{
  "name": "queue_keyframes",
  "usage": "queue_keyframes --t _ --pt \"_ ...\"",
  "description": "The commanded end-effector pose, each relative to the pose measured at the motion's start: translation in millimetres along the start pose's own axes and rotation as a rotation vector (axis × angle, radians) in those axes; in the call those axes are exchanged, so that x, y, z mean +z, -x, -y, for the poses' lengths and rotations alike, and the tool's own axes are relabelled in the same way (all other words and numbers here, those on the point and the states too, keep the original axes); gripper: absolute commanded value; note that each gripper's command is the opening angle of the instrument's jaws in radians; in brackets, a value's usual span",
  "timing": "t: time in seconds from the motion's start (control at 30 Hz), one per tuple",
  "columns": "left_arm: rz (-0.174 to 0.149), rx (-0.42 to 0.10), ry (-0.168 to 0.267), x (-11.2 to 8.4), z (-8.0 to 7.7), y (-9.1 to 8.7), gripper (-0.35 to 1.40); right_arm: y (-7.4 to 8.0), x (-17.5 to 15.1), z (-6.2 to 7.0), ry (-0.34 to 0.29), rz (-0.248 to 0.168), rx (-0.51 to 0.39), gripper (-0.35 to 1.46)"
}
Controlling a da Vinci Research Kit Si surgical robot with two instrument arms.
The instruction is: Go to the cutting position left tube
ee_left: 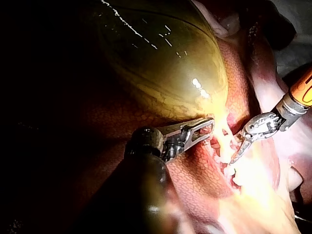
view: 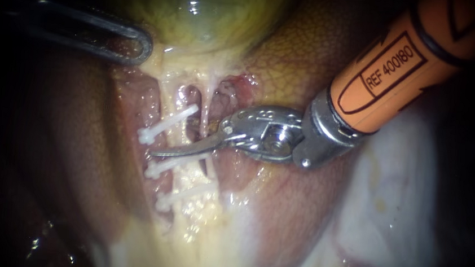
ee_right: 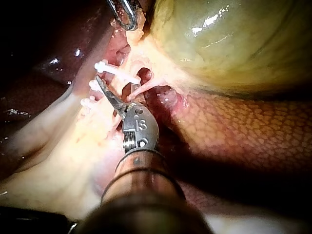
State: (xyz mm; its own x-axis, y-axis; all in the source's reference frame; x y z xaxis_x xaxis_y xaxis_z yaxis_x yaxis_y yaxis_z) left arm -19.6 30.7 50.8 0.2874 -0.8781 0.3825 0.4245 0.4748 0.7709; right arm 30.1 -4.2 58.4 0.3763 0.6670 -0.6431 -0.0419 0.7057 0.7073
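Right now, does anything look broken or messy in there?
Nothing stands out. Three clips sit side by side across the left tube, the gallbladder looks whole, and no spill shows.

- Right instrument (view: 183,146), upper right of the frame: orange shaft, black-outlined label, silver wrist, 2 slim curved blades.
- Left instrument (view: 139,49), upper left: dark, looped metal jaw.

liver (view: 300,53) carries gallbladder (view: 213,7), clipped tubes (view: 171,97)
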Motion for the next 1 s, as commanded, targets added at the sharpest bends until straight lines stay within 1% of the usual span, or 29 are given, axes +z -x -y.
queue_keyframes --t 0.03,0.13,0.23,0.27,0.4,0.57,0.7,0.83,1.0 --pt "0.0 0.0 0.0 0.0 0.0 0.0 -0.35 0.0 0.0 0.0 0.0 0.0 0.0 1.22" --pt "0.0 0.0 0.0 0.0 0.0 0.0 -0.35 0.1 -0.2 0.0 0.001 -0.003 -0.001 1.22" --pt "0.0 0.0 0.001 0.0 0.0 0.0 -0.35 0.3 -1.0 0.1 0.017 0.01 -0.001 1.22" --pt "0.0 0.0 0.0 0.0 0.0 0.0 -0.35 0.4 -1.5 0.0 0.019 0.016 -0.001 1.22" --pt "0.0 0.001 0.0 -0.1 0.0 -0.1 -0.35 1.0 -3.1 -0.1 0.027 0.019 -0.003 1.22" --pt "0.0 0.001 0.0 -0.1 0.0 -0.1 -0.35 1.5 -5.2 0.0 0.038 0.039 -0.003 1.22" --pt "0.0 0.001 0.0 -0.1 0.0 -0.1 -0.35 1.1 -6.7 0.3 0.031 0.043 0.0 1.22" --pt "0.0 0.001 0.0 -0.1 0.0 -0.1 -0.35 0.1 -7.6 0.9 0.018 0.044 -0.005 1.24" --pt "0.0 0.001 0.0 -0.1 0.0 -0.1 -0.35 -0.9 -7.9 2.3 -0.027 0.05 -0.036 1.26"
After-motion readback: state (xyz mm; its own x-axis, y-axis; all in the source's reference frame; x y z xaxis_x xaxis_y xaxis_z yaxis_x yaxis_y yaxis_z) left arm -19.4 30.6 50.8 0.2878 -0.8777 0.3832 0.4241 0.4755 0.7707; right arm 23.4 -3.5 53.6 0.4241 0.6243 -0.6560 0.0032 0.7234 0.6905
